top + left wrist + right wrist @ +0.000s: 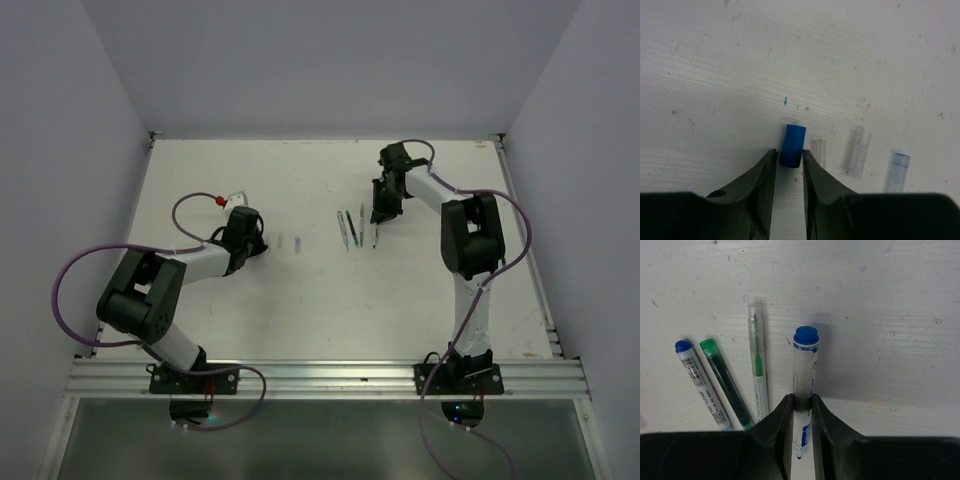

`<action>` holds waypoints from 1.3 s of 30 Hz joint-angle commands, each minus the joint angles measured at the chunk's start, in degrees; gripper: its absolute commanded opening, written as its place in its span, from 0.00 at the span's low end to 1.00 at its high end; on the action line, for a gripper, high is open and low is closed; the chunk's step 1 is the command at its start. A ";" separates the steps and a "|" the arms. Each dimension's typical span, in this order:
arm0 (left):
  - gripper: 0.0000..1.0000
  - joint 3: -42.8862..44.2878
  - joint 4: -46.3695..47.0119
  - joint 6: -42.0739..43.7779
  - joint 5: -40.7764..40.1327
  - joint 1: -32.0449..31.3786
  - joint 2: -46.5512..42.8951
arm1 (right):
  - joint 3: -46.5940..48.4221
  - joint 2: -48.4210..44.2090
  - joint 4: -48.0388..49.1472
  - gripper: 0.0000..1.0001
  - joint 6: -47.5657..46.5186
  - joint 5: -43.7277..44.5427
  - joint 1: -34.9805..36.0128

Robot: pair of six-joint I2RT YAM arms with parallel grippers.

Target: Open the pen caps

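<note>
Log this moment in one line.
left fingers flank blue cap | right fingers flank blue-ended pen | grips unclear | three clear caps beside | three more pens beside

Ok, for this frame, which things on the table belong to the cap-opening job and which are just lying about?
Job: blue cap at the left gripper; three clear caps; blue-ended pen in the right gripper; three other pens.
Lying about: nothing.

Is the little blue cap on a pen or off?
Off. The blue cap lies on the table with no pen in it.
</note>
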 commanded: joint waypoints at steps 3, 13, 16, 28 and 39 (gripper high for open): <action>0.33 -1.69 1.94 -0.85 0.81 0.60 1.09 | 2.12 -0.21 -0.40 0.25 -0.39 0.55 -0.15; 0.41 -3.18 2.12 -1.38 0.90 0.60 -1.28 | 2.56 -1.35 0.22 0.32 -0.21 -0.51 -0.23; 0.44 -3.62 1.85 -1.55 1.51 0.60 -2.77 | 2.04 -2.76 0.39 0.35 -0.21 -0.07 -0.23; 0.59 -7.22 0.80 -4.71 6.62 0.60 -11.81 | -3.41 -21.28 -1.18 0.60 -2.32 10.82 -0.23; 0.81 -13.91 2.91 -7.97 16.35 0.43 -24.56 | -17.99 -36.51 1.18 0.86 -4.95 32.08 -0.67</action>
